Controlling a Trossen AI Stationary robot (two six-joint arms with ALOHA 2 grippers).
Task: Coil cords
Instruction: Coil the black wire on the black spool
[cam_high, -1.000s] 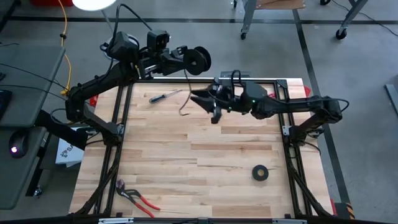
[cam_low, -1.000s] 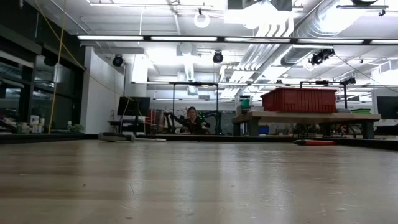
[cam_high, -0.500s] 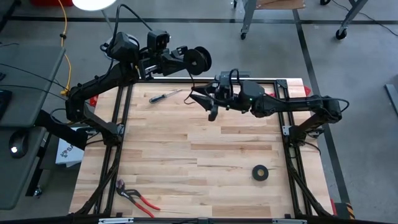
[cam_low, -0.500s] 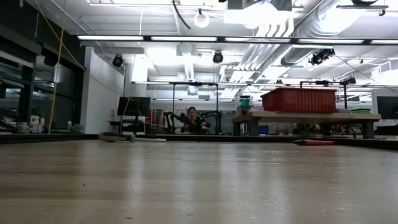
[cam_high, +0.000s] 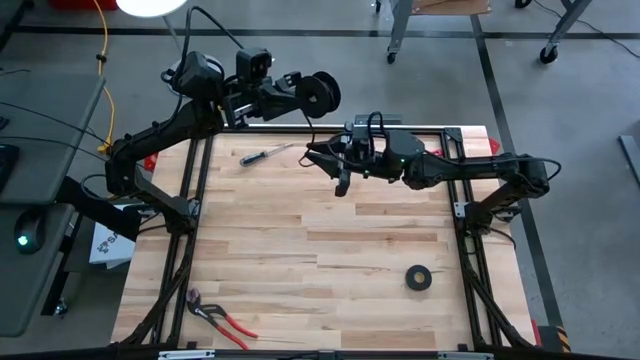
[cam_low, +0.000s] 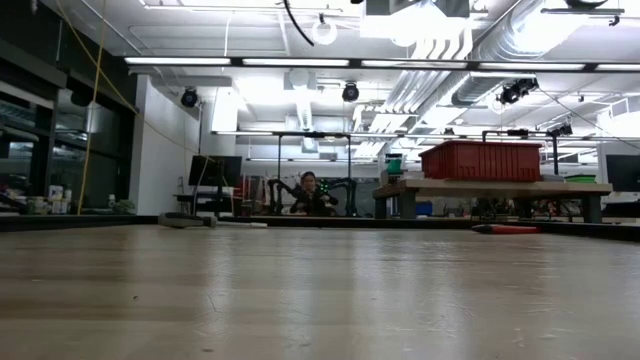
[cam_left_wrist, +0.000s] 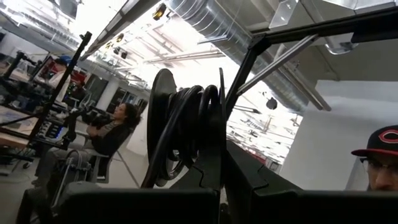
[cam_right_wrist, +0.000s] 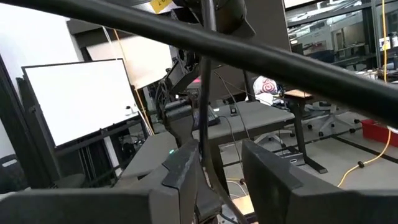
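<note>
the left gripper (cam_high: 300, 92) is raised over the far edge of the table (cam_high: 320, 260) and its fingers are closed on the thin rim of a black spool, on which the cords are wound. in the left wrist view the spool (cam_left_wrist: 186, 134) stands just in front of the fingers, its rim held between them. a thin tail of the cable (cam_high: 303, 135) hangs from the spool down to the right gripper (cam_high: 322, 163), which is near, a little lower, over the far part of the table. in the right wrist view this thin cable (cam_right_wrist: 203, 93) passes between the right fingers (cam_right_wrist: 181, 168); the fingers stand partly apart around it (i cannot tell if they press it).

on the table lie a screwdriver (cam_high: 264, 155) near the far edge, a black tape roll (cam_high: 419, 278) toward the right side, and red pliers (cam_high: 220, 317) at the near left corner. no container is on the table; in the low view a red bin (cam_low: 481, 161) stands on a far bench.
</note>
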